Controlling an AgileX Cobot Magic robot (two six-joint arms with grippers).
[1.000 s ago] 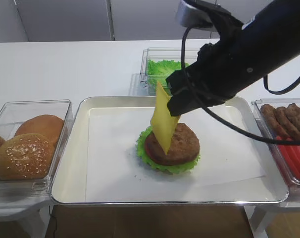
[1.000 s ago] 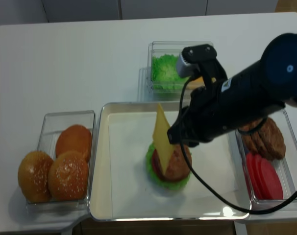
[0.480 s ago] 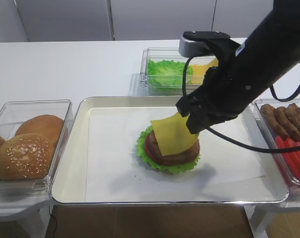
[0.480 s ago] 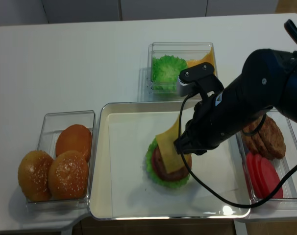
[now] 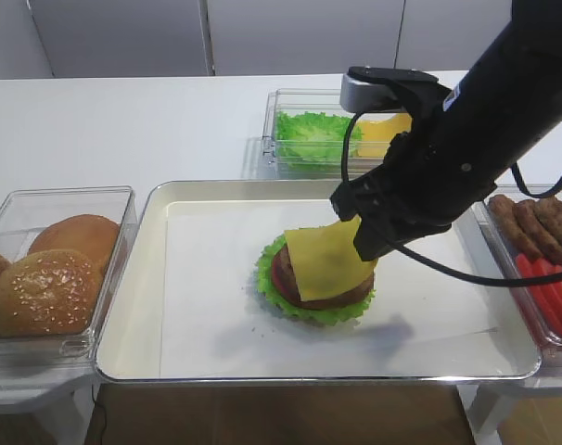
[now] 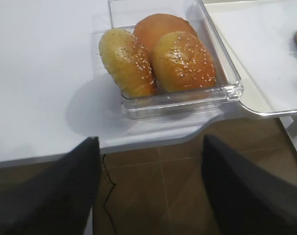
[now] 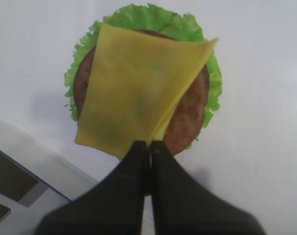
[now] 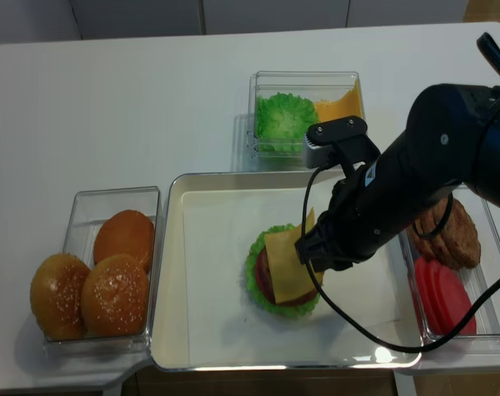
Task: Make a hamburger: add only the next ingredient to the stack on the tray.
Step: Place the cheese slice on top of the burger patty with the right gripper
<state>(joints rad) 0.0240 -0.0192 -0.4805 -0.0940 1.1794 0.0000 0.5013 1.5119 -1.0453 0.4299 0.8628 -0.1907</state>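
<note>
The right gripper [image 7: 149,149] has its two dark fingers pressed together on one corner of the cheese slice [image 7: 138,88]. In the right wrist view the slice drapes over the brown patty [image 7: 190,115], covering most of it, with the pinched corner lifted a little above the patty's near edge and a fold running from the gripper toward the far corner. The stack [image 5: 316,278] sits near the middle of the tray [image 5: 133,315], on the white paper sheet [image 5: 207,297]; green lettuce [image 5: 267,278] frills out all around it and a red tomato slice [image 5: 279,273] shows at its left side under the patty. The right arm [image 5: 466,139] reaches down over the tray from the right edge of the bench [image 5: 123,120].

The left gripper [image 6: 148,196] hangs off the front edge of the bench, near its left corner; its two dark fingers stand wide apart with nothing between them, and brown floor shows in the gap.

A clear bin [image 5: 114,199] at the tray's left side holds three sesame buns [image 5: 44,292]. Behind the tray, another clear bin [image 5: 272,120] holds lettuce leaves [image 5: 309,134] and more yellow cheese [image 8: 337,106]. At the tray's right side, a third bin [image 8: 489,326] holds brown patties [image 5: 541,222] toward the back and red tomato slices [image 8: 444,297] toward the front.
</note>
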